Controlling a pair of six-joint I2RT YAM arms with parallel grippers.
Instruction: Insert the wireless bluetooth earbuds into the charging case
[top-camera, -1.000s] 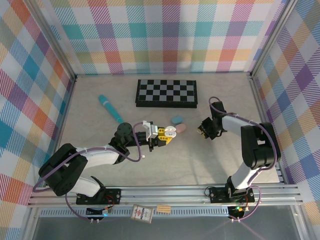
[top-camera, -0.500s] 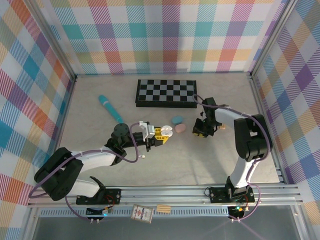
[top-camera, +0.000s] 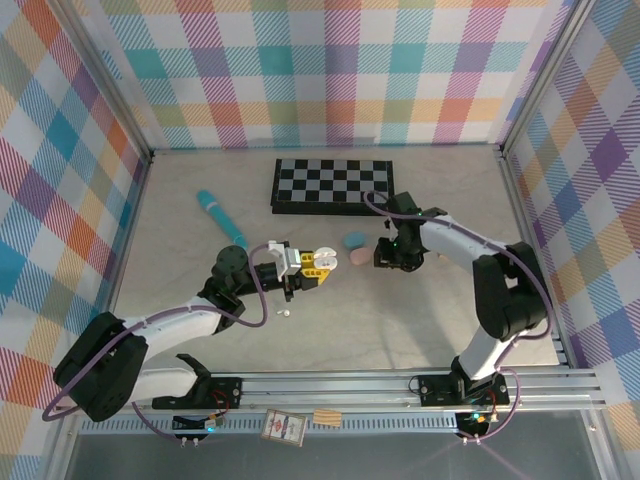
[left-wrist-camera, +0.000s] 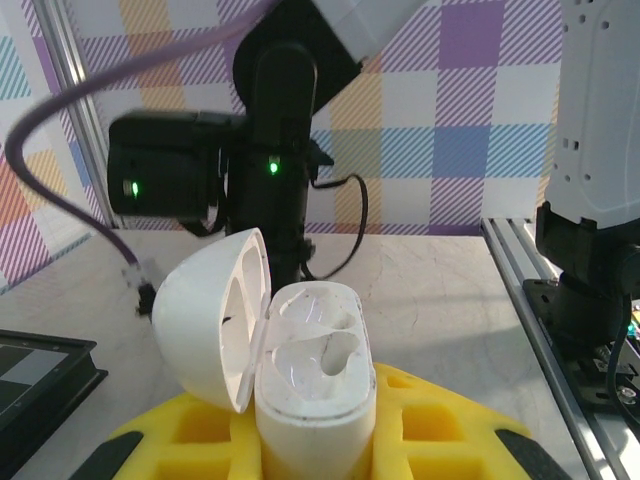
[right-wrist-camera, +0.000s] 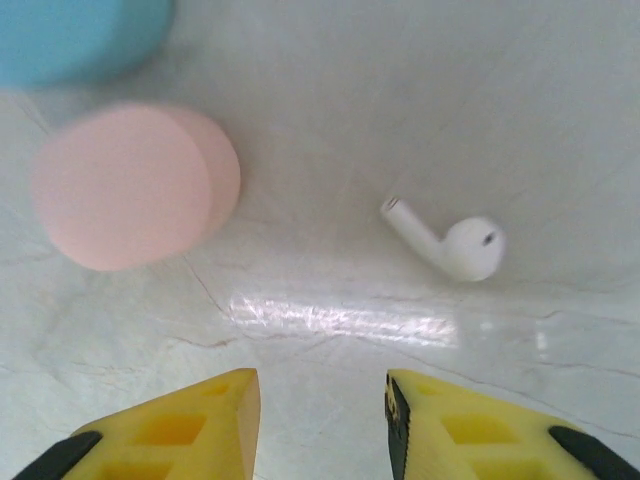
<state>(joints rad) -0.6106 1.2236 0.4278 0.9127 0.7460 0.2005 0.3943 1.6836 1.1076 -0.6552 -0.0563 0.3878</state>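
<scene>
Left claw (left-wrist-camera: 318, 445) is clamped on the lid-up white charging case (left-wrist-camera: 312, 375); right claw (right-wrist-camera: 322, 420) is parted above a white earbud (right-wrist-camera: 455, 242) on the worktop (right-wrist-camera: 330, 90). Pickup is judged to be in hand: lowering around the bud, then closing, is called for next.

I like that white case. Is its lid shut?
No, the case stands with its lid swung open to one side.
</scene>
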